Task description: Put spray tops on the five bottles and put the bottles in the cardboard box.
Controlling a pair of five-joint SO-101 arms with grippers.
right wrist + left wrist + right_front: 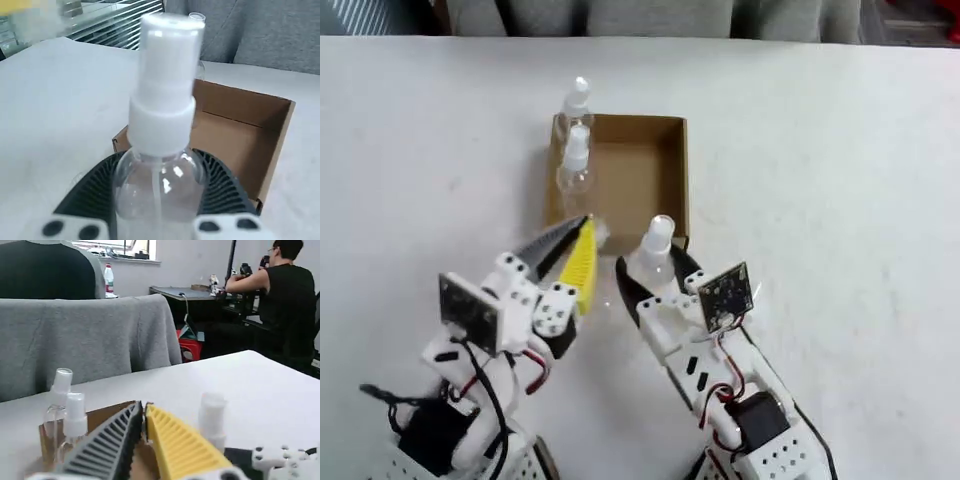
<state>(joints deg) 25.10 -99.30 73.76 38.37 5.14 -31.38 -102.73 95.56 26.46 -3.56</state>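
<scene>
High view, left gripper (585,222): grey and yellow fingers closed together, holding nothing, tips by the near-left corner of the cardboard box (640,172).
High view, right gripper (655,265): clamped on the held bottle (658,248), upright, just outside the box's near wall.
Left wrist view: left gripper (143,412) closed; near bottle (75,422) and far bottle (60,400), both capped, at the box's (102,416) left side.
Right wrist view: right gripper (157,200) fingers (87,192) grip the held bottle (157,182), its spray top (165,75) fitted; the box (240,130) lies behind.

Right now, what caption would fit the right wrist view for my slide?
Right gripper shut on a clear bottle with a white spray top, near the open cardboard box.
</scene>
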